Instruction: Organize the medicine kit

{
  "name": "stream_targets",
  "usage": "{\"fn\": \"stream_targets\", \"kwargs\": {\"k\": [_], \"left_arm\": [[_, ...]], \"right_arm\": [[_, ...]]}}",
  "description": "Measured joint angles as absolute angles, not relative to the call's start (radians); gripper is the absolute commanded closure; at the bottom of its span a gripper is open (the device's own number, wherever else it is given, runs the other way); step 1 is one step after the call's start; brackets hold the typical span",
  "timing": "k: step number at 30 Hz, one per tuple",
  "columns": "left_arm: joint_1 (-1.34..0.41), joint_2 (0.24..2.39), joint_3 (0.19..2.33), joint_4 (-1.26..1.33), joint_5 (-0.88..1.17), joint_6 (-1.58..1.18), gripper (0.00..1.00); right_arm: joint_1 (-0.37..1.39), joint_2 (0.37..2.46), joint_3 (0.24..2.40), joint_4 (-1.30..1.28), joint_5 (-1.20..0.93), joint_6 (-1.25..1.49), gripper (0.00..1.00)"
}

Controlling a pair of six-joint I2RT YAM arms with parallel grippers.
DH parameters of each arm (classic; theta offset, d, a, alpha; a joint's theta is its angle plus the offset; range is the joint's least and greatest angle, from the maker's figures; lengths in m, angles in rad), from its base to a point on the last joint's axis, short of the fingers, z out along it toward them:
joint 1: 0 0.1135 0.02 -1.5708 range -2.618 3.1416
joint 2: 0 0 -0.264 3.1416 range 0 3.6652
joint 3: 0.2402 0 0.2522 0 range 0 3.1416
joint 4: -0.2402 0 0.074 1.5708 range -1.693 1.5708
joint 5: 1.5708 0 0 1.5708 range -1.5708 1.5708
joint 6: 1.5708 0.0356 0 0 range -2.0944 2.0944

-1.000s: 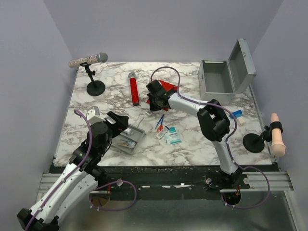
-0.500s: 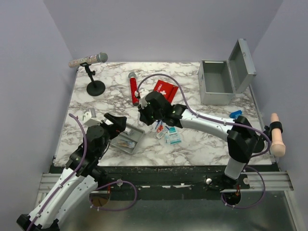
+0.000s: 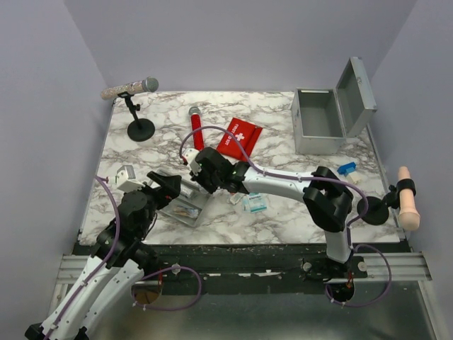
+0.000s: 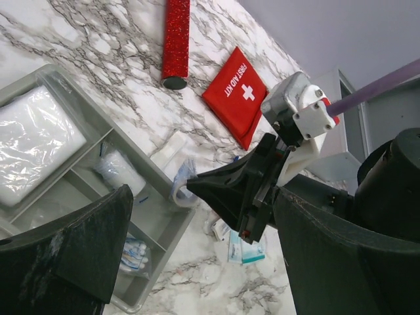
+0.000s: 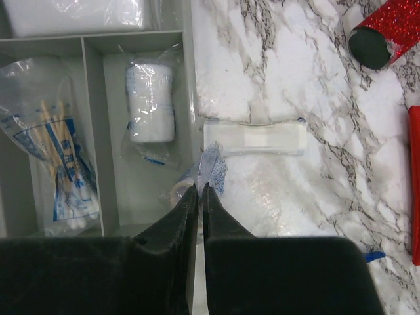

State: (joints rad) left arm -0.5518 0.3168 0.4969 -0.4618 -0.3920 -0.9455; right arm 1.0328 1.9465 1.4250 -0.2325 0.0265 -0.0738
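Leftward, away from the red pouch (image 3: 238,137), the right gripper (image 5: 199,190) has been swung to the tray (image 3: 204,204) edge, where a small clear packet (image 5: 211,169) is pinched between its nearly closed fingers. The left gripper (image 3: 165,186) is held spread wide above the tray. The kit (image 3: 318,126) is seen at the table's (image 3: 283,219) far right, lid raised.

The left arm (image 3: 99,262) reaches up from its base with the left gripper (image 3: 168,188) tilted forward, its two fingers spread wide with nothing between them. The right arm (image 3: 283,185) stretches far across to the left from a sharply bent elbow. The right gripper (image 5: 199,190) points down, its fingertips pressed almost together on the corner of a thin clear packet (image 5: 211,169) lying just beyond them.
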Motion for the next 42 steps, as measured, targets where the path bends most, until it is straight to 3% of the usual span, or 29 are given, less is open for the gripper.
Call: {"fn": "stream_targets", "kwargs": {"k": [11,19,25,28,32,34,38,42], "left_arm": [[-0.552,0.29,0.497,-0.483,-0.404,-0.946,0.03],[-0.552,0.29,0.495,-0.499,-0.403,-0.947,0.03],[-0.552,0.29,0.495,-0.498,-0.403,-0.951,0.03],[-0.552,0.289,0.495,-0.498,-0.403,-0.952,0.03],[-0.552,0.279,0.495,-0.5,-0.403,-0.954,0.03],[-0.552,0.271,0.495,-0.501,-0.403,-0.955,0.03],[-0.552,0.268,0.495,-0.501,-0.403,-0.955,0.03],[-0.552,0.268,0.495,-0.502,-0.403,-0.955,0.03]], "right_arm": [[1.075,1.983,1.446,-0.226,0.064,-0.139,0.78],[1.095,1.983,1.411,-0.227,0.08,-0.142,0.41],[1.099,1.966,1.405,-0.231,0.109,-0.116,0.36],[1.1,1.929,1.405,-0.228,0.12,-0.096,0.43],[1.1,1.855,1.38,-0.196,0.147,-0.06,0.78],[1.1,1.838,1.373,-0.183,0.161,-0.042,0.88],[1.1,1.859,1.375,-0.179,0.2,-0.012,0.98],[1.1,1.929,1.398,-0.208,0.236,0.015,0.99]]}}
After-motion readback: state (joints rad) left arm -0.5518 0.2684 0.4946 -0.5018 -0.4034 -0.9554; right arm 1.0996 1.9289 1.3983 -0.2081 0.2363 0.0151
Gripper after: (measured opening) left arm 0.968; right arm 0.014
